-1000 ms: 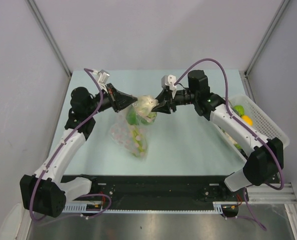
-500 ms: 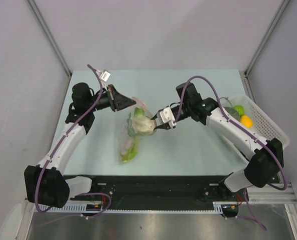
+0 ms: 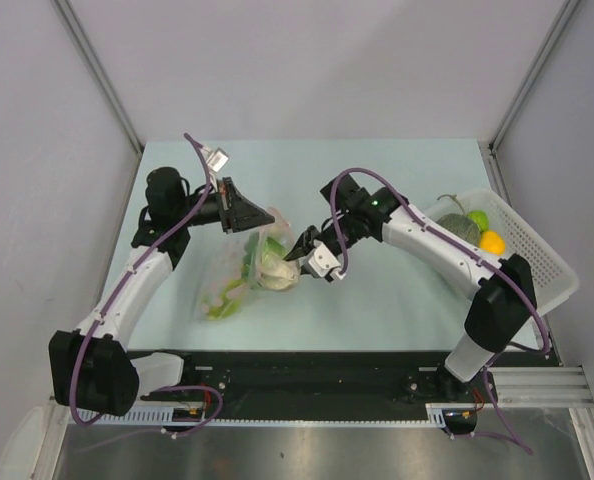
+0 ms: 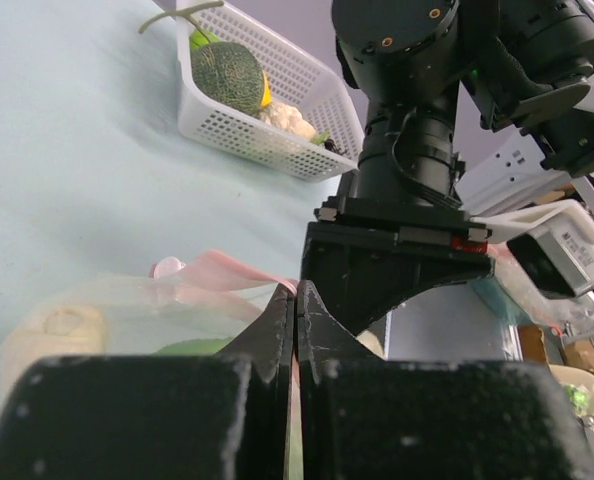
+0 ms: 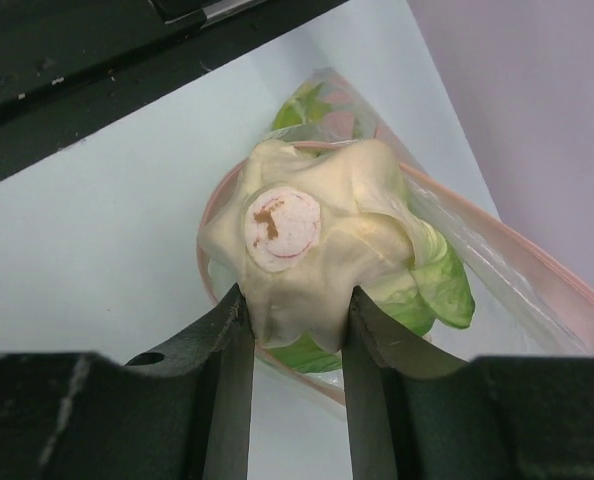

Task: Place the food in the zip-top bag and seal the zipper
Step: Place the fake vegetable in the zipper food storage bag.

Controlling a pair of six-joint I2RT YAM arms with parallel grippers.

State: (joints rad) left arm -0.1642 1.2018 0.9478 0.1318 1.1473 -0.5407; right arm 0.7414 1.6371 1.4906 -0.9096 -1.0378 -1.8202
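The clear zip-top bag [image 3: 235, 280] hangs from my left gripper above the table with green food [image 3: 220, 306] inside. My left gripper [image 3: 268, 216] is shut on the bag's mouth edge; the pink zipper [image 4: 222, 270] runs between its closed fingertips in the left wrist view [image 4: 295, 298]. My right gripper [image 3: 296, 248] is shut on a pale white cabbage-like piece with green leaves [image 5: 312, 240]. It holds the piece at the bag's open mouth, and the pink rim [image 5: 567, 292] curves around it. The right gripper's jaws [image 5: 295, 325] press the piece's sides.
A white latticed basket [image 3: 542, 255] stands at the right table edge. It holds a dark green melon [image 3: 458, 223], a green fruit [image 3: 479, 219] and an orange fruit [image 3: 493, 240]. The basket also shows in the left wrist view [image 4: 277, 140]. Grey walls close the table sides.
My right gripper has carried the pale piece down and towards the near edge, into the bag's mouth. The bag's lower end swung left. My left gripper kept its hold.
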